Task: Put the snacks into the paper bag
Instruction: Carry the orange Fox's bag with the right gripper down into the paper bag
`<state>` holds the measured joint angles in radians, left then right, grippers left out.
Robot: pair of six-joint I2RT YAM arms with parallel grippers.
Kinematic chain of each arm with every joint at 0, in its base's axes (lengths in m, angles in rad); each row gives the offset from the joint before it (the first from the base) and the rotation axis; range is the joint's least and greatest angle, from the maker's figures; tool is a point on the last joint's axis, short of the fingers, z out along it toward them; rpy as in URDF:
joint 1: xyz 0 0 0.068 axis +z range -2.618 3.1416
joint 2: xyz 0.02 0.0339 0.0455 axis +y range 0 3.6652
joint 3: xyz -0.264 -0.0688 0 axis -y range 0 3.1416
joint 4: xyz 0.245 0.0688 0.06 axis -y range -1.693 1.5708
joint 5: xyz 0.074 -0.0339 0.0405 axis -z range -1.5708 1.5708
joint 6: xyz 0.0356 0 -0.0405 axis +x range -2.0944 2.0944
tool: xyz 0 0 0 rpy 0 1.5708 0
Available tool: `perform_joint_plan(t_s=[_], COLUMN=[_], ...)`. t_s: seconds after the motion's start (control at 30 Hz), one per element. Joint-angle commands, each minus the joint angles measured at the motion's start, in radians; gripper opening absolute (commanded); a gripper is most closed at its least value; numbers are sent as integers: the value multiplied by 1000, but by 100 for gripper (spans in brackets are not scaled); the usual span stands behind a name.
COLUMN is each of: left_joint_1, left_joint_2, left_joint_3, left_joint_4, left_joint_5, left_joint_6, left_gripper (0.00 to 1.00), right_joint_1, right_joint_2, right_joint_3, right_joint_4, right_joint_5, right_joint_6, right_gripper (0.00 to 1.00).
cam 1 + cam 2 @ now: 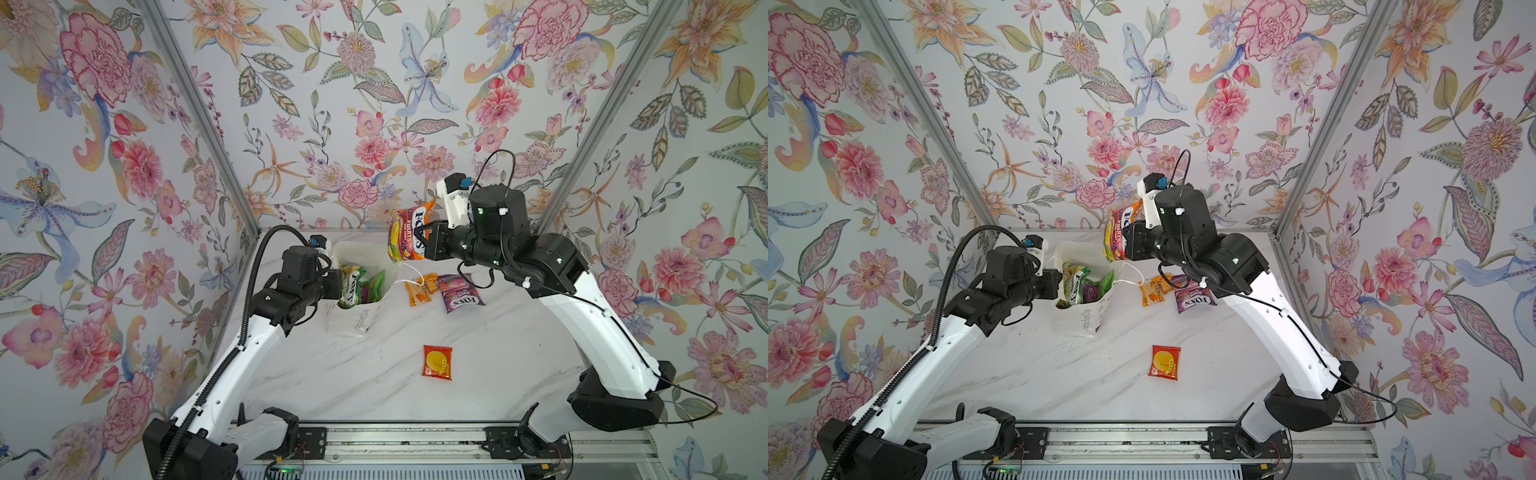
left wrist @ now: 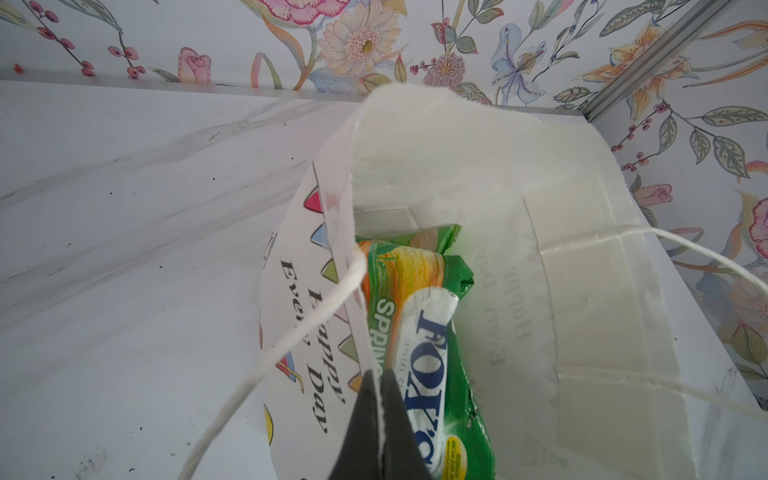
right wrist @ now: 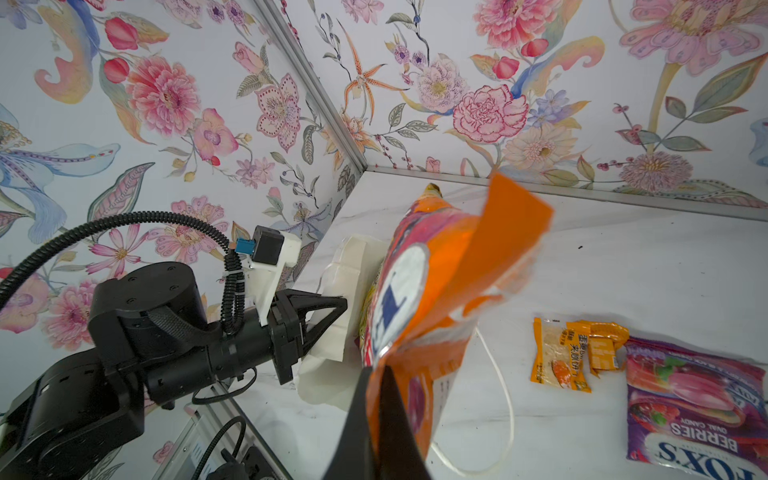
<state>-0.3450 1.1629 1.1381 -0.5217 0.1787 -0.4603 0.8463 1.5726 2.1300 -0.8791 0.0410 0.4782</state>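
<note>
The white paper bag [image 1: 353, 324] [image 1: 1079, 320] stands open at the back left of the table. My left gripper [image 1: 341, 284] [image 2: 378, 374] is shut on its near rim [image 2: 349, 232]. Inside lie a green Fox's packet [image 2: 428, 345] [image 1: 351, 284] and another green packet [image 1: 376, 282]. My right gripper [image 1: 428, 239] [image 3: 376, 370] is shut on an orange Fox's Fruits packet [image 1: 407, 232] [image 3: 432, 282], which hangs in the air above the bag's far right rim. Small orange packs [image 1: 419, 291] [image 3: 561, 353], a purple Fox's Berries packet [image 1: 461, 297] [image 3: 690, 407] and a red pack [image 1: 437, 362] lie on the table.
The bag's white cord handle [image 1: 409, 280] loops out over the table toward the orange packs. Floral walls close in the back and both sides. A metal rail [image 1: 415, 440] runs along the table's front edge between the two arm bases.
</note>
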Motion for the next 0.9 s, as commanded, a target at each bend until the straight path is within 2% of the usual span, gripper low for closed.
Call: perform_joint_plan(t_s=[0.0,0.2,0.57,0.87], left_joint_1=[5,6,7,7], left_joint_2=[-37,-37,-44,-44], left_joint_3=[-2,-13,-9,-10], left_joint_4=[81,87,99,96], left_joint_5=[22,23,25,30], left_joint_6=[0,0,-6,-7], left_gripper=[0,0,0,0], right_joint_1=[31,57,65,68], right_joint_2=[27,93,209,275], right_joint_3=[54,75,92,128], right_joint_4=[-14,-72,-124,-176], right_joint_5=[62,116,55,77], right_joint_6=[-13,5,50,58], right_gripper=[0,0,0,0])
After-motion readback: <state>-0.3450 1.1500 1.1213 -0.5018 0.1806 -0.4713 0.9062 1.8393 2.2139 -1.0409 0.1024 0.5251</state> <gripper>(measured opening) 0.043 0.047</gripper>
